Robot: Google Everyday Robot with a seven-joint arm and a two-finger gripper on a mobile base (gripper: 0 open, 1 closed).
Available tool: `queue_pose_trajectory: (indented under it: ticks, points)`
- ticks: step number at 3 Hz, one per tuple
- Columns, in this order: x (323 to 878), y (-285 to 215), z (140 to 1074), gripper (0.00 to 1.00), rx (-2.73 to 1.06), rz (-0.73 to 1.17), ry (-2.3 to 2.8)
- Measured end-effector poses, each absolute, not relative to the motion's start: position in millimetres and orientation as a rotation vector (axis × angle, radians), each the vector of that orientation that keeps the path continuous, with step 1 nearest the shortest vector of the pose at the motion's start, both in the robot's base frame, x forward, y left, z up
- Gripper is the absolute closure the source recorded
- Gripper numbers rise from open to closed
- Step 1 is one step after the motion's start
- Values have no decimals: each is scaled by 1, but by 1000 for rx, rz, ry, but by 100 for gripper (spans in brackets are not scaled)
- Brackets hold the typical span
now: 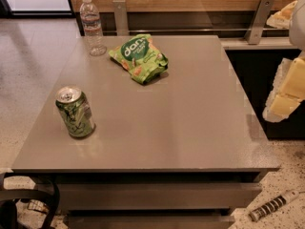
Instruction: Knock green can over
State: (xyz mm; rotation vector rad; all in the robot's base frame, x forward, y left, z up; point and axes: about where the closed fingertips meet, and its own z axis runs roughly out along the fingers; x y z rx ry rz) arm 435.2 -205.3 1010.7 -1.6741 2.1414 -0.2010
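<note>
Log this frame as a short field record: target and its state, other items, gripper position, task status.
target: green can, upright, front-left part of the table
other items: water bottle upright at the back-left corner; green snack bag lying flat, back centre
gripper: gripper at the right edge of the view, past the table's right side, far from the can
task status: not done; can standing, nothing touching it

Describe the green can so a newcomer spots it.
Grey table, gripper off its right edge; near the front-left corner stands the green can. Unlike the flat snack bag and clear bottle farther back, it's a short cylinder with a silver top.
</note>
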Motion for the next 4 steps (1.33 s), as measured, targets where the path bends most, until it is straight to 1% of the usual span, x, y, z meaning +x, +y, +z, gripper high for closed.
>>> queue_pose_trajectory:
  ticks: [1, 2, 3, 4]
  points:
    - [435, -205, 1011, 0, -1674, -201, 2141]
    - [439, -193, 1016, 0, -1648, -182, 2119]
    - [452, -158, 1023, 0, -1593, -69, 2040]
    - [469, -100, 1015, 0, -1496, 175, 1904]
